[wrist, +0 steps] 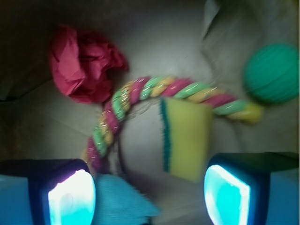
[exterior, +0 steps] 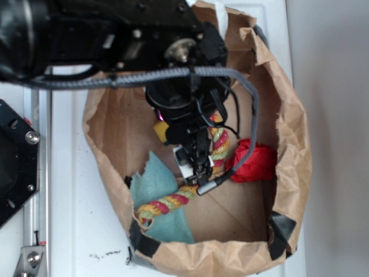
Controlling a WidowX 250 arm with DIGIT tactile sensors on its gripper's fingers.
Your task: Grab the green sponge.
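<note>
The green sponge point(wrist: 185, 138) is a yellow block with a thin dark green layer along its left side. It lies on the bag floor just ahead of my right finger point(wrist: 227, 197). My gripper point(wrist: 149, 199) is open above the floor with nothing held between the pads; the sponge sits off to the right of the gap. In the exterior view the gripper point(exterior: 196, 166) hangs inside the paper bag, and only a yellow corner of the sponge point(exterior: 160, 131) shows under the arm.
A pink, green and yellow rope toy point(wrist: 154, 89) curves around the sponge's top and left. Crumpled red paper point(wrist: 82, 63) lies at the upper left, a round green ball point(wrist: 274, 72) at the upper right. A teal cloth point(wrist: 122, 199) lies under the gripper. The brown bag walls point(exterior: 294, 150) enclose everything.
</note>
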